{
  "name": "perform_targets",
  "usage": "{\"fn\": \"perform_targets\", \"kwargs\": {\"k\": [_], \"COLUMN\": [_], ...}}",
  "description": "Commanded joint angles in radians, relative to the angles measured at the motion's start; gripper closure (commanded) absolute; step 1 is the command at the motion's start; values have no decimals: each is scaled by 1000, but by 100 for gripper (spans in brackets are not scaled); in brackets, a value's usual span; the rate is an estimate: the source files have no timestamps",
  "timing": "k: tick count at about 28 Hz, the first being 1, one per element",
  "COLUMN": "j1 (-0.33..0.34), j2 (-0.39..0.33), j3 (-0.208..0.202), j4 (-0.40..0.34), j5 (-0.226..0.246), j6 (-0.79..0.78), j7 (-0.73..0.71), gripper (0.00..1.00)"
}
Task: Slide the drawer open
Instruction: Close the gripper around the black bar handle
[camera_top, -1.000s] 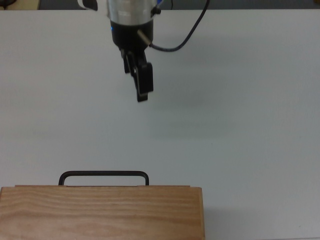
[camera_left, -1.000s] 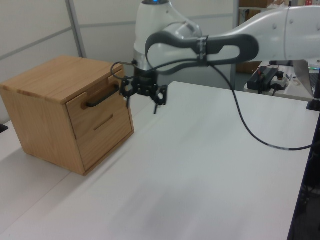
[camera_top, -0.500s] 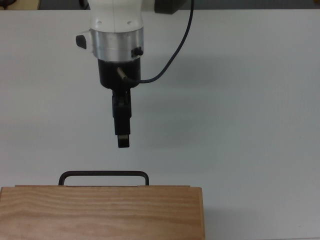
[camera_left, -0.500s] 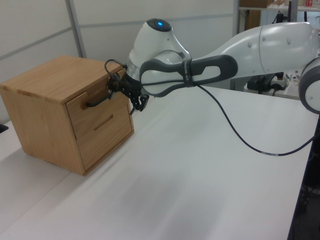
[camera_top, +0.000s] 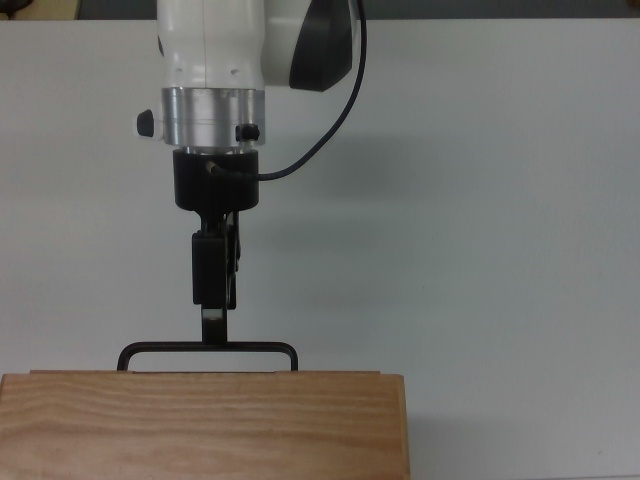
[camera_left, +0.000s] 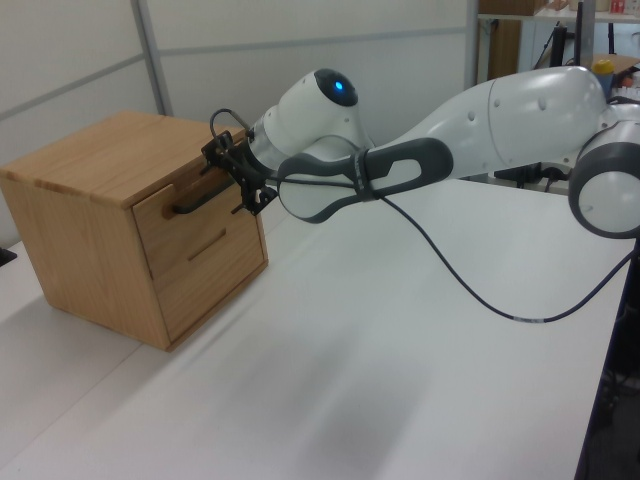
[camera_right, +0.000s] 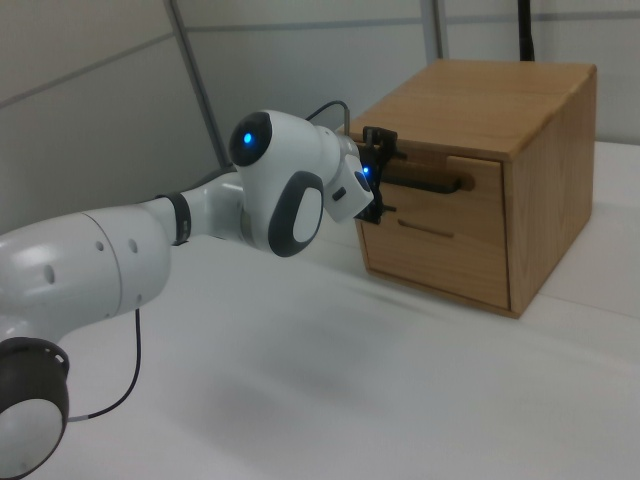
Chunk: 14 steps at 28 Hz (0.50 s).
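Cabinet: a light wooden box (camera_left: 100, 215) standing on the white surface (camera_left: 400, 340); in the top view its wood-grain top slab (camera_top: 200, 425) fills the bottom edge, nearest the camera.
Drawer: the upper front panel (camera_left: 195, 215) of the cabinet, in the left view facing right toward the arm; it sits flush with the cabinet front, so it looks shut. A second, lower panel (camera_left: 215, 268) lies beneath it.
Handle: a thin black bar (camera_top: 207, 347) sticking out from the drawer front; in the top view it runs left to right just past the slab's edge.
Hand: black, two-fingered (camera_top: 215, 325), pointing at the handle. In the top view its tip reaches the bar near the middle. In the left view one finger (camera_left: 216, 150) shows above the bar and the other below, so the hand stands open, straddling the bar; whether the fingers touch it I cannot tell.
Arm: white with grey joints (camera_left: 500, 130), stretching away from the cabinet across the surface; a black cable (camera_left: 470, 280) hangs off it.
Background: pale wall panels (camera_left: 80, 50) behind the cabinet.
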Motion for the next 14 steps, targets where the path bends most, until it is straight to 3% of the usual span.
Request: {"fn": "perform_targets", "kwargs": {"k": [1,3,5,9,11,12,14], "j1": [1,1,1,0,0,1,1], "j2": [50,61,70,78,78,78,76], "j3": [-6,-6,-6,-6,-6,-6,-6], "j4": [32,32,32,29,29,29,28], "j5": [17,18,18,18,17,11,6], "j6": [104,139,167,173,173,173,173], "j7": [11,11,11,9,8,0,-6], "gripper": [8,18,19,46,50,66,74]}}
